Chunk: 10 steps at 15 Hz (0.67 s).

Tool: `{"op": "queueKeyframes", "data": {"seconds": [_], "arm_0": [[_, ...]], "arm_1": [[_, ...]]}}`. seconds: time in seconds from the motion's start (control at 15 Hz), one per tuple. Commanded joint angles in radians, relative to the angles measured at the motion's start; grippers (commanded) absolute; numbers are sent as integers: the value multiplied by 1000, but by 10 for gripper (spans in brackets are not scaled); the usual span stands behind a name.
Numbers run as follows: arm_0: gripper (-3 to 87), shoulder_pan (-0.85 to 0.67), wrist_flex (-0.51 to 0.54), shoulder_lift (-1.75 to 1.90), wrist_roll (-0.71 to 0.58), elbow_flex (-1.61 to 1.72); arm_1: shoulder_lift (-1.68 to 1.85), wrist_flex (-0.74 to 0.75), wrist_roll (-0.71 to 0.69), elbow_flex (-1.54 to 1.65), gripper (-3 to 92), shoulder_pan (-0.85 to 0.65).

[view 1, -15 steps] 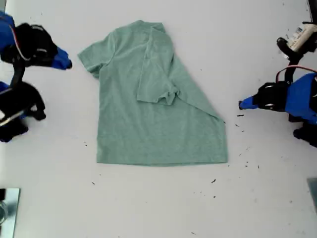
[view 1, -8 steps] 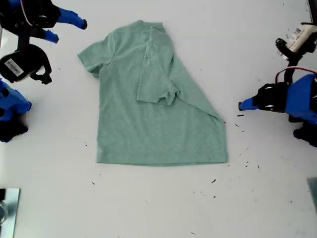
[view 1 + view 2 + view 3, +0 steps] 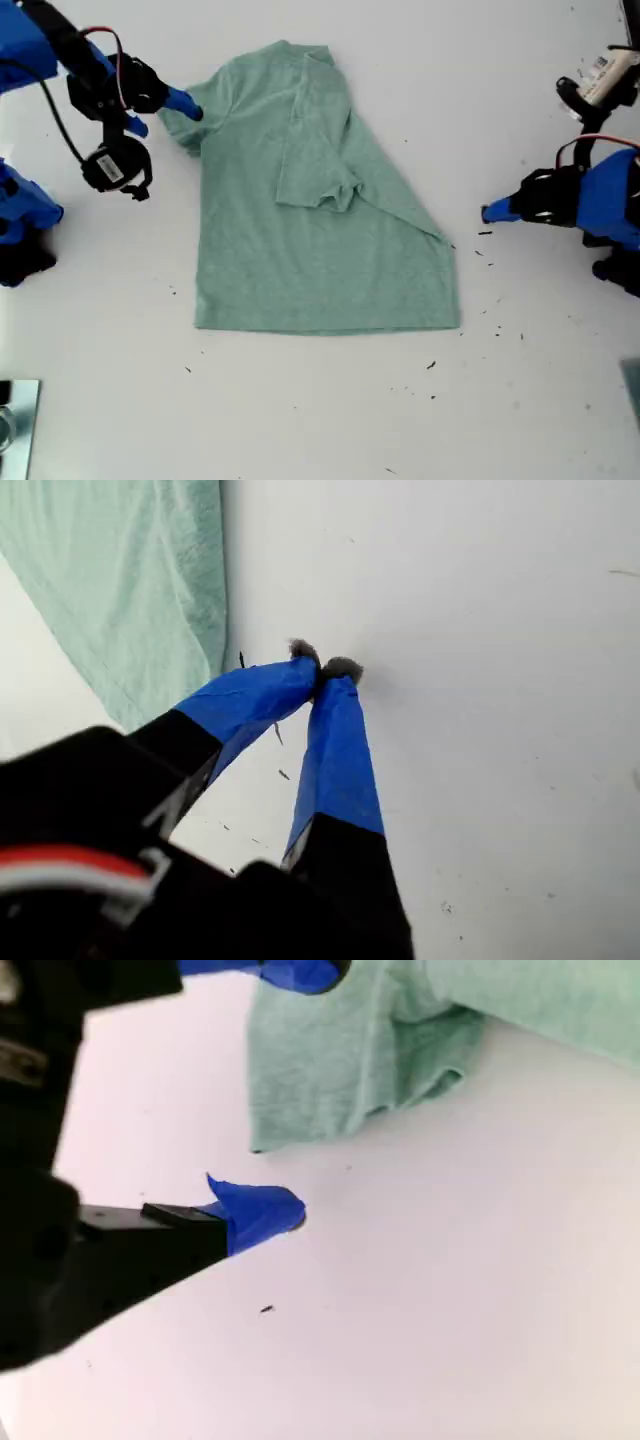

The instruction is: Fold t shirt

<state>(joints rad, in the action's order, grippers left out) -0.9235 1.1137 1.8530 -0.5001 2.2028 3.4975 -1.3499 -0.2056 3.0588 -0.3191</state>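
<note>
Exterior view: my second gripper [image 3: 160, 112] gapes beside the t shirt [image 3: 310, 200] sleeve; pinch its edge. My first gripper [image 3: 325, 668] sits closed, empty.

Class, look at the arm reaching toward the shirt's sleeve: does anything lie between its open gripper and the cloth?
Nothing visible does. My second gripper sits open at the t shirt sleeve, bare white table between.

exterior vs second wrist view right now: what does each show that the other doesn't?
Exterior only: the whole t shirt, one sleeve folded across its body; my first tool, shut, over bare table off the shirt's edge at the exterior view's right.
Second wrist only: close up, the other sleeve's hem lies between the open fingertips of my second tool, not yet clamped.
Both: that sleeve, my second tool, the white table.
</note>
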Motion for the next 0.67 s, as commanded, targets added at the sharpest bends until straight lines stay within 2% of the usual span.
{"op": "queueKeyframes", "data": {"seconds": [0.0,0.07,0.13,0.2,0.33,0.6], "arm_0": [[306,26,-98,-149,11,-5],[220,18,-123,-201,9,-5],[61,5,-129,-225,9,-6],[12,-6,-132,-216,5,-3],[-2,-14,-104,-127,-8,-11],[-2,58,38,181,-8,-150]], "arm_1": [[11,6,-14,44,23,8],[11,6,-14,44,23,9],[11,6,-12,44,23,12],[11,6,-12,44,23,12],[11,6,-14,44,23,9],[11,6,-18,44,23,3]]}}
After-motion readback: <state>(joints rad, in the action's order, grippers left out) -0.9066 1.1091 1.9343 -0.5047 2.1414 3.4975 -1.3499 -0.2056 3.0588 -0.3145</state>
